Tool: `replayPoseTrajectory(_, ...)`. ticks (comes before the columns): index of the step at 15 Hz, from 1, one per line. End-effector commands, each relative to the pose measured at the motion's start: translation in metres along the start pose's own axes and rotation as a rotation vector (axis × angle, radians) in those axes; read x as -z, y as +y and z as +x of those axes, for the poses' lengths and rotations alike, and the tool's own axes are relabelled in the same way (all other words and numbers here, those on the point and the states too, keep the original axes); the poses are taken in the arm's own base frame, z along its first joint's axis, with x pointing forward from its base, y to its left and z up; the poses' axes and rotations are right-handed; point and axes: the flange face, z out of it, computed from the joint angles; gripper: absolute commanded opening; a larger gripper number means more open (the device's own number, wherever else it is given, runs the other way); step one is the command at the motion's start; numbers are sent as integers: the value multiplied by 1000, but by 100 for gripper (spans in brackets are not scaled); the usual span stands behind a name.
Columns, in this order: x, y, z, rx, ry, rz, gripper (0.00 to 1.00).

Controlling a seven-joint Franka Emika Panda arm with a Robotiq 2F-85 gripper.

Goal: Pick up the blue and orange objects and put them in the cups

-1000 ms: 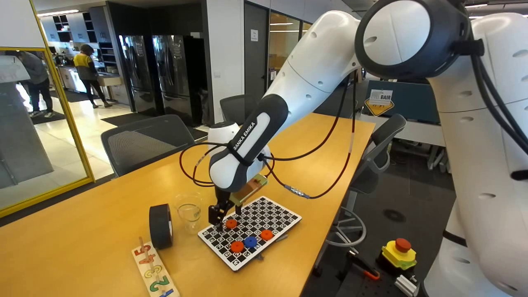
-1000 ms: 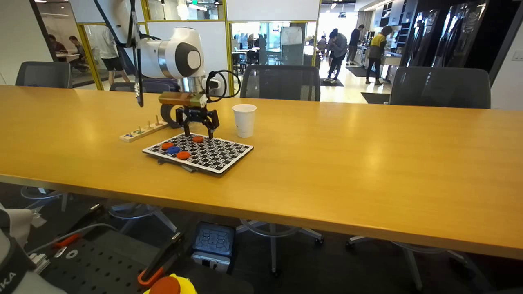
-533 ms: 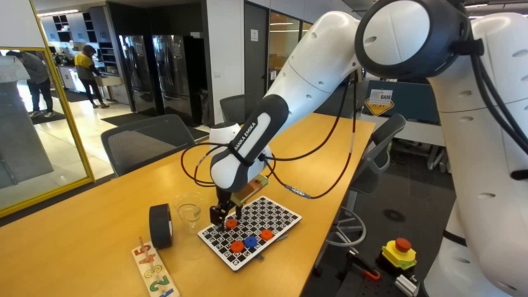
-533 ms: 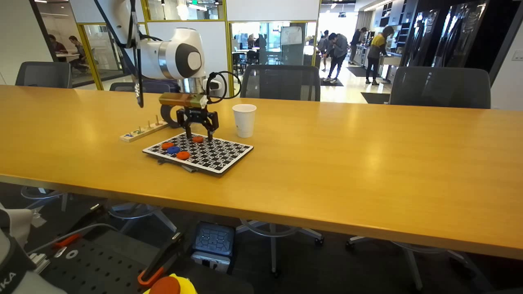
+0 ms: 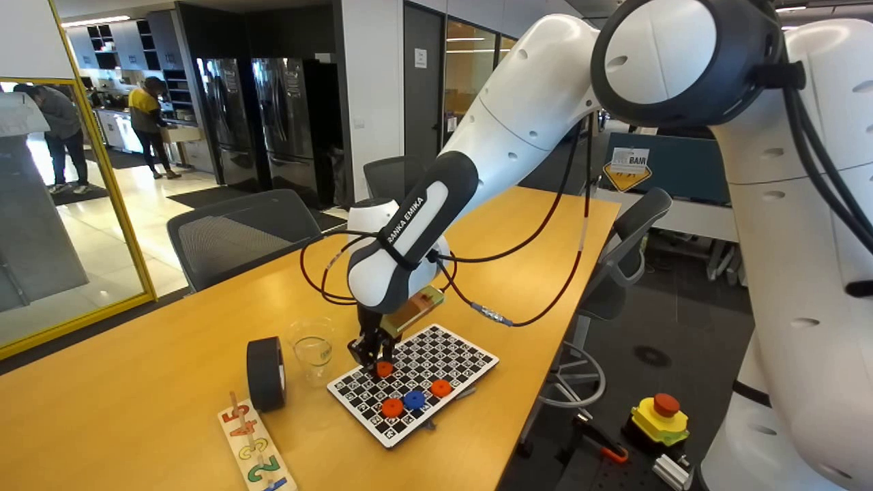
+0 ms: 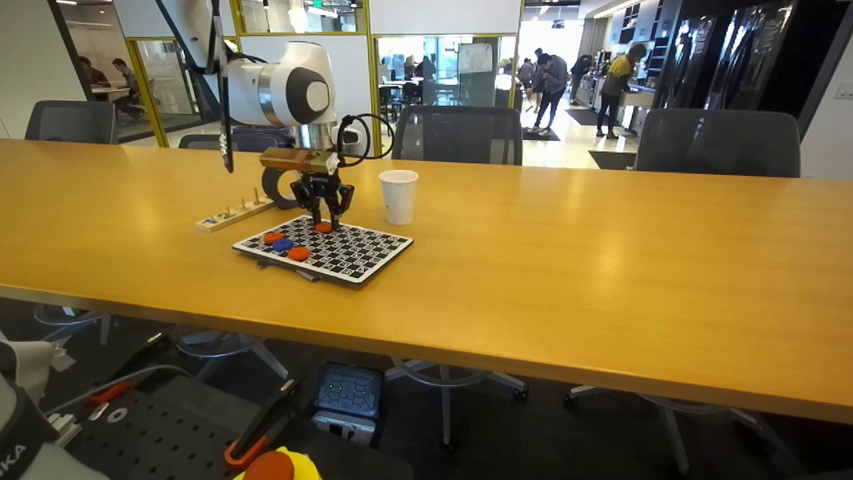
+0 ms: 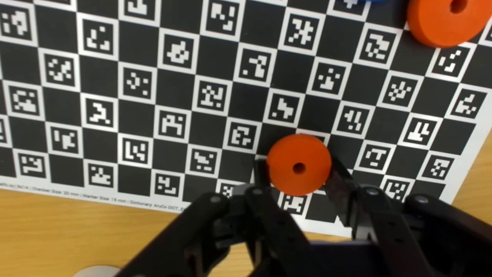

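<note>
The arm [image 5: 511,102] extends over the counter [image 6: 600,267] with the hand [image 6: 326,225] directed downward at the checkered board [image 5: 443,354]. Hand state: clamped on the first orange disc [image 7: 292,154]. In the wrist view, a fingertip [image 7: 340,182] bears on either side of the disc's rim, and its centre hole faces the camera. The disc is located toward one long edge of the board — at board level in both exterior views. Whether it bears on the surface cannot be told.

The blue disc [image 5: 414,400] lies flat on the board, between the second orange disc [image 5: 392,408] and the third orange disc [image 5: 440,389]. This row is located toward the opposite long edge; contact between the blue disc and its neighbours cannot be confirmed.

The white paper cup [image 6: 400,197] stands upright on the counter, just beside the board, in an exterior view. The clear cup [image 5: 314,351] stands upright near a corner of the board, likewise in an exterior view.

The black roll [image 5: 264,374] stands on its curved side next to the clear cup. The wooden strip [image 5: 256,447], marked with coloured numerals [image 5: 264,469], lies near the roll. Grey parts [image 5: 466,393] project from beneath the board edge — visible in both exterior views. The red push-button [image 5: 666,405], on its yellow housing [image 5: 658,424], is located beside the lower part of the arm. Mesh chairs [image 6: 456,133] stand along the far side of the counter.
</note>
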Motion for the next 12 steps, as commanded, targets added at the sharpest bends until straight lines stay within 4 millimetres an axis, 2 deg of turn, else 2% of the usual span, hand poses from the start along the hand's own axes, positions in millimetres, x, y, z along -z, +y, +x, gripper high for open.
replayPoseTrajectory(1,18,2,-3,-5,12,-2,21)
replayPoseTrajectory(4,50,13,1,2,60,-5,21)
replayPoseTrajectory(9,121,49,15,-45,174,-26,21)
replayPoseTrajectory(12,139,72,27,-80,207,-35,21)
